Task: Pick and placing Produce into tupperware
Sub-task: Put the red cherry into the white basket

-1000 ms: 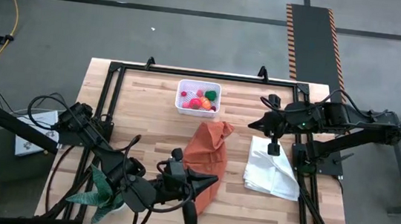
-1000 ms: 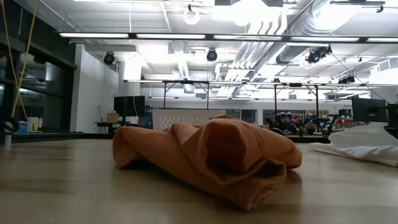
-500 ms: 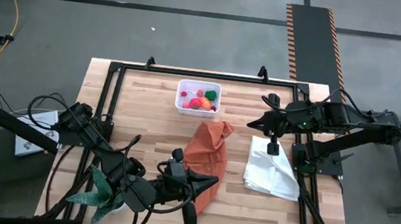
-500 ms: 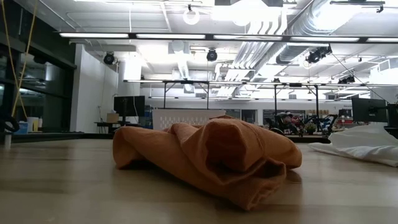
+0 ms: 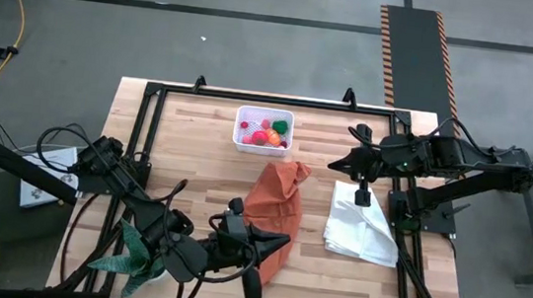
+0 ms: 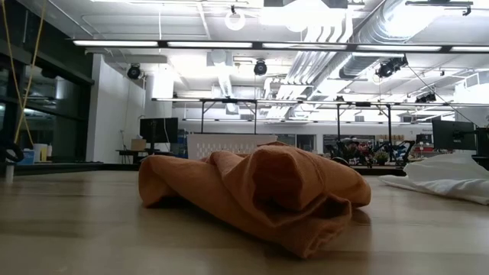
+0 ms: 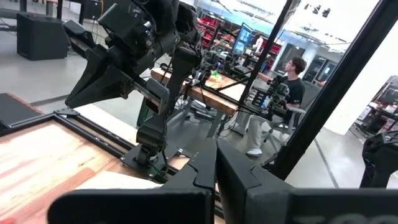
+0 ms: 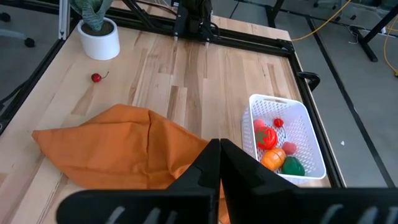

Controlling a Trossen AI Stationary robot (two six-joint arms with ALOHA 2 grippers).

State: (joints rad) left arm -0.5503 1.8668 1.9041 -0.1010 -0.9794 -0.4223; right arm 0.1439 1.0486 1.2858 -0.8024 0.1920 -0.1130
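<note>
Nothing has moved since a second ago: left gripper (image 5: 282, 238) hangs pressed together over the orange cloth (image 5: 275, 202), right gripper (image 5: 336, 164) pressed together beside it. Produce (image 5: 266, 133) sits in the tupperware (image 5: 242, 120) at the table's far edge; one cherry (image 8: 96, 78) lies loose near the potted plant (image 8: 99, 38).

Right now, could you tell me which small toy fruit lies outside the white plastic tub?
The dark red cherry, alone on the bare wood near the white plant pot; the others sit inside the tub.

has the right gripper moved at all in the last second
No. In the high view the right gripper sits at the same spot, shut, between the tupperware and the white cloth, to the right of the orange cloth.
</note>
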